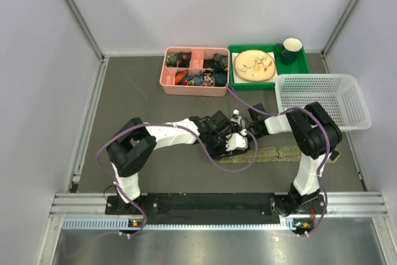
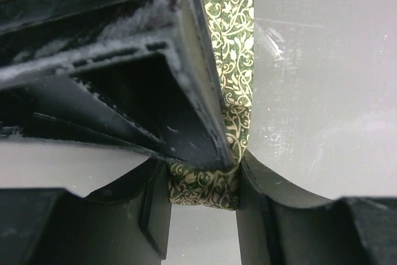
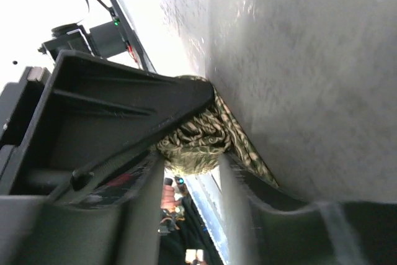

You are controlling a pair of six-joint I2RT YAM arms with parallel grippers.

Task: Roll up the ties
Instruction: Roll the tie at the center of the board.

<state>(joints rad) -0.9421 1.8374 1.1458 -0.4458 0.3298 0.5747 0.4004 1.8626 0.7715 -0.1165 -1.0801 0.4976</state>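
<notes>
Grey tabletop [image 1: 155, 103] with white walls behind holds a white basket [image 1: 319, 100] at its right side. The tie [image 1: 279, 152] lies as a flat strip just nearer the arm bases than that basket, running left of it to where both claws meet. The left gripper [image 2: 203, 181] pinches the patterned fabric across its width. The right gripper [image 3: 197, 147] seems to be closing on the rolled end, though that close view is murky.

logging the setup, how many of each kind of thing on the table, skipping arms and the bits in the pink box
tie: 1
pink divided box: 1
green tray: 1
plate: 1
green mug: 1
white basket: 1
total: 6
</notes>
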